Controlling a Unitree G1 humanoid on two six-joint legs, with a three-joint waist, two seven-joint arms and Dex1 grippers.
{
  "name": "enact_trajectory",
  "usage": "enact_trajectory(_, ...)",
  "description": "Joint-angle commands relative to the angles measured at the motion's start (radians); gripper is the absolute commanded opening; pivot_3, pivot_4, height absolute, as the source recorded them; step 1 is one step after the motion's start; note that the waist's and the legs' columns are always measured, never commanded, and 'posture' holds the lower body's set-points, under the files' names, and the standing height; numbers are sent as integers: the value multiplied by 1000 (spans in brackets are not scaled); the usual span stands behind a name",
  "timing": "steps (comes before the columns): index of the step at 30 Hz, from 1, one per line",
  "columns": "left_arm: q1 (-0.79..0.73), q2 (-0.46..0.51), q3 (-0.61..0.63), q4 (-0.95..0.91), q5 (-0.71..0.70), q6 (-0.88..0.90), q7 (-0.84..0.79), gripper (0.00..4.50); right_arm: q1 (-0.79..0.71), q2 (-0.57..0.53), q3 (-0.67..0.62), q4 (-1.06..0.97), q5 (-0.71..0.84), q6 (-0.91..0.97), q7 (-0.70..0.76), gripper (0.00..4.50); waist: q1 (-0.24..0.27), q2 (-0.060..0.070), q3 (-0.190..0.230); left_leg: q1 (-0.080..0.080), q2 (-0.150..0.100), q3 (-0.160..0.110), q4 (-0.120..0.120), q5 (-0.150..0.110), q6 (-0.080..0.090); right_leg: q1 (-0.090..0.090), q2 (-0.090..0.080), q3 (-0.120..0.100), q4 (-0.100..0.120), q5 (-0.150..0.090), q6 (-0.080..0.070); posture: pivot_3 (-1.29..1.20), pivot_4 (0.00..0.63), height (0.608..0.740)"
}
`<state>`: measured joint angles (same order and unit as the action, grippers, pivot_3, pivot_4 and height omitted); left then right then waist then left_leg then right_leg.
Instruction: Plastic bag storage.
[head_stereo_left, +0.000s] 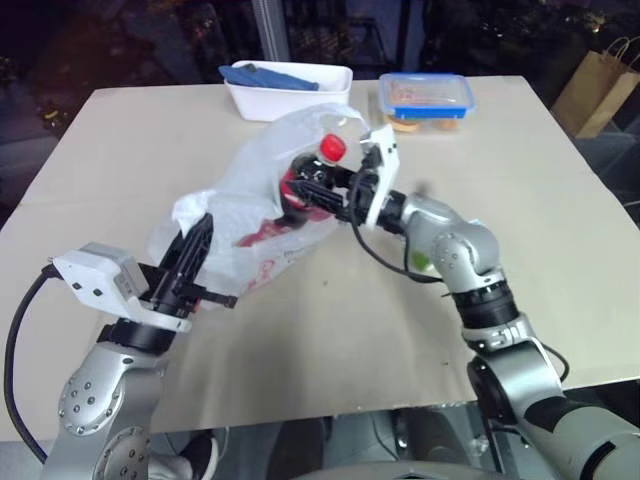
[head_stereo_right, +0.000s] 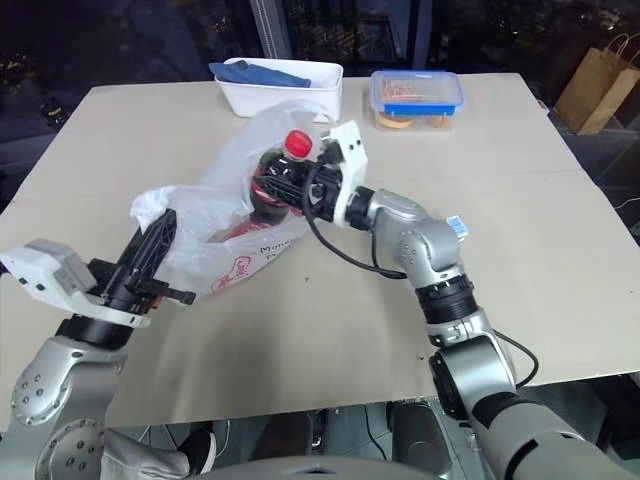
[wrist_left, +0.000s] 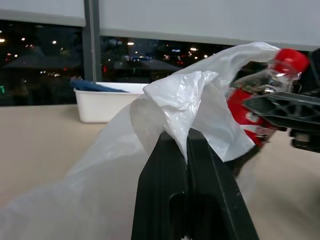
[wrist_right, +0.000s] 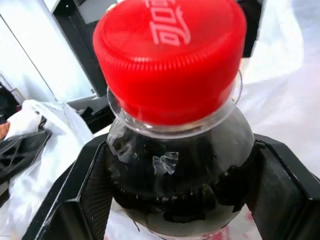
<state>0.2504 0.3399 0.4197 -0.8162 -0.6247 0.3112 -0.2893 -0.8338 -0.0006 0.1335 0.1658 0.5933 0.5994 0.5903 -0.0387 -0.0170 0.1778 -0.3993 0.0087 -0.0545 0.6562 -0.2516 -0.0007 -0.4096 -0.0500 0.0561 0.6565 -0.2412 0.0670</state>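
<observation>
Left wrist view: our left gripper pinches the plastic bag; right gripper clasps the cola bottle; lower it gently inside.

1. The table is viewed from the head, forward and downward, by both eye views, which share nearly the same scene.
2. The plastic bag is seen close along the left gripper.
3. The cola bottle at 12 o'clock is viewed very closely from the right wrist.

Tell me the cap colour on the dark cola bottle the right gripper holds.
Red, with white lettering on the cap of the cola bottle; clearest in the right wrist view.
</observation>
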Motion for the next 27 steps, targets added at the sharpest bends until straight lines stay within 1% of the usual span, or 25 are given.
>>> enact_trajectory(1, -12, -13, 6, -33, -4, -37, 23, 0, -86, 44, -24, 5, 0, -7, -9, 3055, -1, 0, 0, 0, 0, 0, 0, 0, 0, 0, 0, 0, 0, 0, 0, 0, 150, 740)
enact_trajectory(5, -57, -44, 9, -17, -36, -38, 74, 0, -84, 94, 42, 97, -82, -17, -20, 3055, -2, 0, 0, 1, 0, 0, 0, 0, 0, 0, 0, 0, 1, 0, 0, 0, 150, 740)
enact_trajectory(10, -108, -74, 31, 15, -76, -34, 133, 0, -107, 167, 38, 279, -194, -142, -78, 3055, -1, 0, 0, 1, 0, 0, 0, 1, -1, -1, 1, 0, 2, 0, 0, 0, 150, 740)
enact_trajectory(11, -115, -76, 30, 20, -79, -34, 140, 0, -113, 172, 35, 299, -203, -151, -78, 4097, 0, -1, 0, 0, 0, 0, 0, 1, -1, -1, 1, 0, 2, 0, 0, 0, 150, 740)
enact_trajectory(12, -121, -74, 29, 23, -81, -34, 143, 0, -116, 172, 36, 305, -210, -157, -72, 4479, 1, -1, 0, 0, 0, -1, 0, 1, -1, -1, 0, 0, 2, 0, 0, 0, 150, 740)
enact_trajectory(17, -150, -65, 30, 54, -91, -38, 159, 0, -134, 151, 12, 268, -216, -150, -61, 4479, -4, -1, 0, 0, 0, -1, 0, 1, -1, -1, 0, 0, 2, 0, 0, 0, 150, 740)
enact_trajectory(23, -174, -58, 24, 91, -92, -40, 154, 0, -165, 58, -43, 180, -244, -166, -79, 4479, -3, -1, 0, 0, 0, -1, -1, 1, -1, -1, 1, 0, 2, 0, 0, 0, 150, 740)
enact_trajectory(27, -191, -54, 18, 110, -95, -35, 151, 0, -129, -34, -68, 74, -238, -137, -51, 4479, -1, -1, 0, 0, 0, -1, -1, 1, -2, -1, 1, 0, 1, 0, 0, 0, 150, 740)
